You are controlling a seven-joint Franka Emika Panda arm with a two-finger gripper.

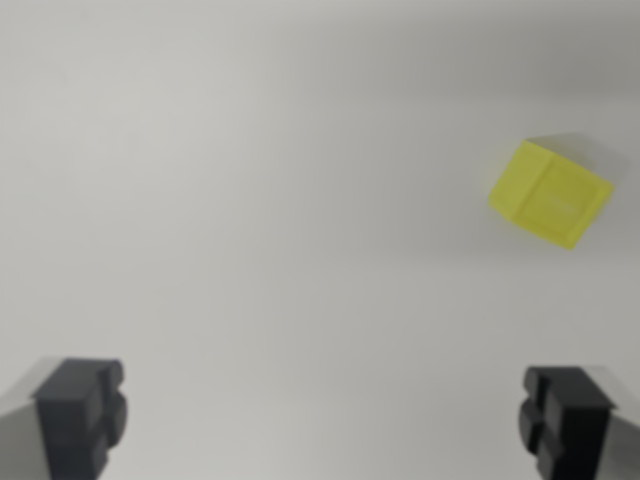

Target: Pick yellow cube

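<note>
Now, with our gripper (325, 420) spread wide and empty over the plain pale surface (250, 200), we should shift toward the yellow cube (550, 193) lying tilted at the wrist view's upper right, centre it between the fingers (80, 410), turn to match its faces, then descend.

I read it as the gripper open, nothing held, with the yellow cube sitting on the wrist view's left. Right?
Not quite: the yellow cube sits on the wrist view's right, up beyond the right finger. The rest holds in the wrist view: the gripper is open and holds nothing.
</note>
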